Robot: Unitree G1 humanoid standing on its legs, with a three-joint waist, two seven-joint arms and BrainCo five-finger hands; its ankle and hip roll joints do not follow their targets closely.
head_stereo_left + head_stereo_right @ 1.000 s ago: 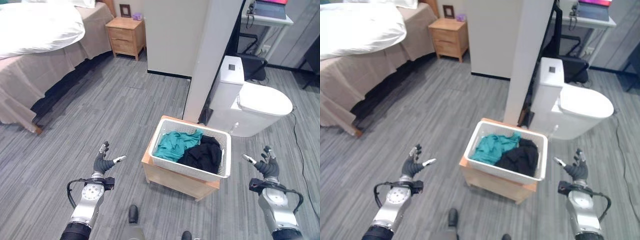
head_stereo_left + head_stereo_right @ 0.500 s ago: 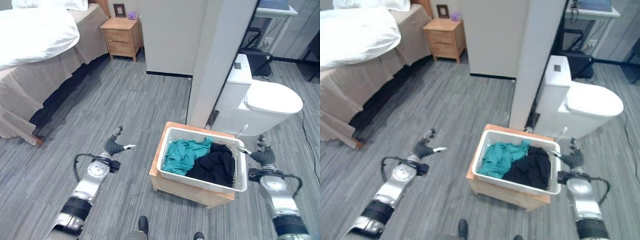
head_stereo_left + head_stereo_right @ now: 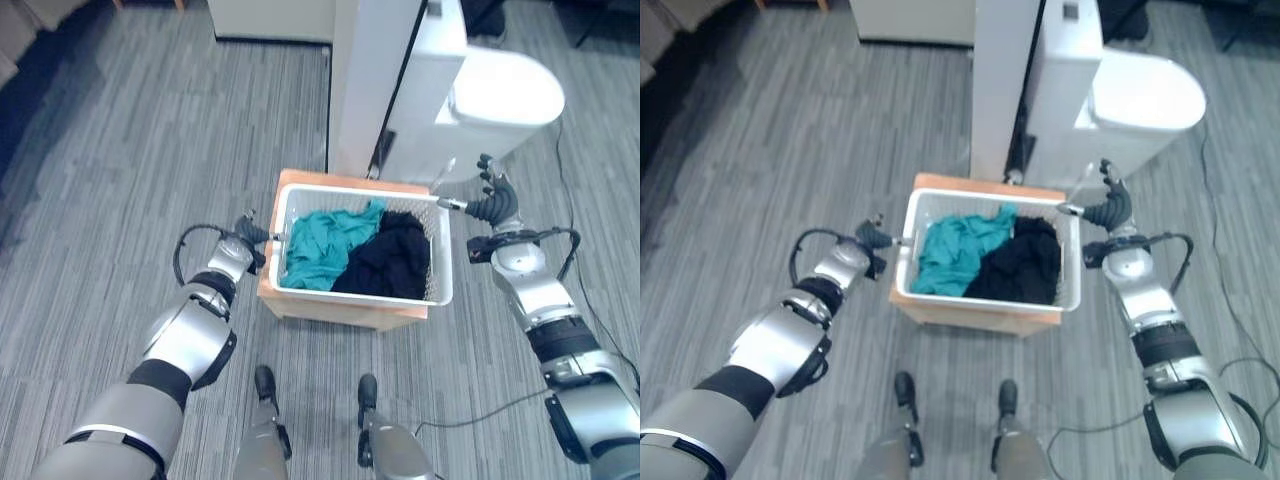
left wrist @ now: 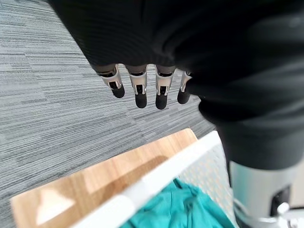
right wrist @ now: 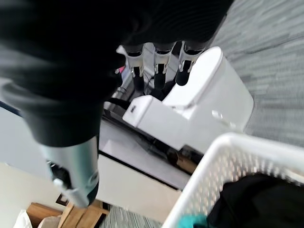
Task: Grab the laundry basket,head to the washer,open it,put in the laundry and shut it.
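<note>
Grey floor (image 3: 120,150), laundry basket (image 3: 445,290), wooden stand (image 3: 340,312)

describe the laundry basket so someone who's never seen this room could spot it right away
Start at the white toilet beside the pale partition wall on the grey floor. Just in front of them stands a low wooden stand, and the laundry basket sits on top of it, between the left hand and the right hand. It is the white perforated rectangular bin holding a teal garment and a black garment.
</note>
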